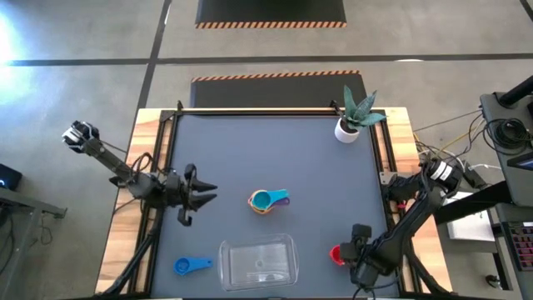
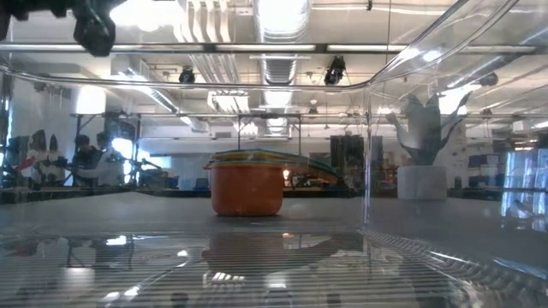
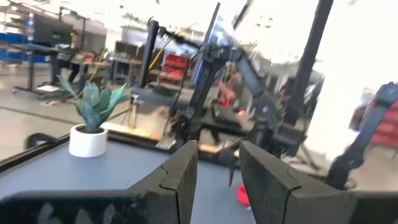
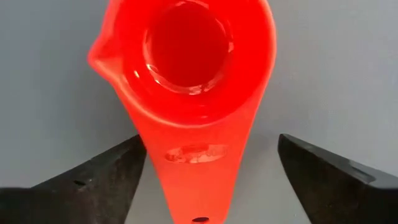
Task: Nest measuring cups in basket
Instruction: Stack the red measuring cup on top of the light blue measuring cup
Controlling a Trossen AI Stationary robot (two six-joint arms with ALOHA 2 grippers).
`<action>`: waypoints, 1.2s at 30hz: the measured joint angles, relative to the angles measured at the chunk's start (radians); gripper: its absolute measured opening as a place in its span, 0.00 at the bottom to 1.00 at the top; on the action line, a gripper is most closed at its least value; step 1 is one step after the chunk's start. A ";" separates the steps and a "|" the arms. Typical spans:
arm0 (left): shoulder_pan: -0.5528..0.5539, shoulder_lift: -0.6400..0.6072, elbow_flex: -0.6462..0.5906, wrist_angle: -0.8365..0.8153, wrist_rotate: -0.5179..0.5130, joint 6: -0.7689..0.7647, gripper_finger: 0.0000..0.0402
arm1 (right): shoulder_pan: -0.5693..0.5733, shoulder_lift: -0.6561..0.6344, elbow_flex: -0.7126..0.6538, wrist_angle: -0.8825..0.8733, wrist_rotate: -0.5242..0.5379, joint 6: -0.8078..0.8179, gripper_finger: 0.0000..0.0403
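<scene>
On the left side of the table, the left gripper (image 1: 202, 197) waits above the mat. Its fingers sit a little apart and hold nothing. It points toward the middle, so it looks ready to help later.

Near the front edge, a blue cup (image 1: 190, 265) lies by itself, just beside the basket (image 1: 290, 268). The basket is clear and has no cups in it yet.

In the middle of the table sits a stack of cups (image 1: 268, 200). The teal cup is on top, and orange, yellow and purple edges peek out under it. They are already tucked into each other, so they can likely be moved as one pile.

Farther back on the right stands a white plant pot (image 1: 347, 130).

On the right, near the front, the red cup (image 4: 186, 68) lies flat on the mat. The right gripper (image 4: 210, 171) is right over it, with its fingers spread wide on each side of the handle. They do not touch it. It looks set to pinch the handle, which is thin and easy to hold.
</scene>
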 joint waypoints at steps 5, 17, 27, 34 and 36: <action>0.000 0.013 -0.101 0.168 0.016 -0.002 0.26 | 0.000 0.009 0.000 0.014 -0.007 -0.028 0.69; 0.001 0.063 -0.084 0.196 0.017 -0.002 0.26 | 0.000 -0.060 -0.005 -0.025 0.005 -0.106 0.33; 0.001 0.122 -0.048 0.196 0.017 0.023 0.26 | -0.029 -0.074 0.026 -0.141 0.057 -0.175 0.12; 0.001 0.141 -0.042 0.193 0.017 0.024 0.26 | -0.082 -0.079 0.070 -0.209 0.111 -0.243 0.02; 0.001 0.140 -0.042 0.194 0.017 0.024 0.26 | -0.098 -0.079 0.101 -0.259 0.178 -0.267 0.02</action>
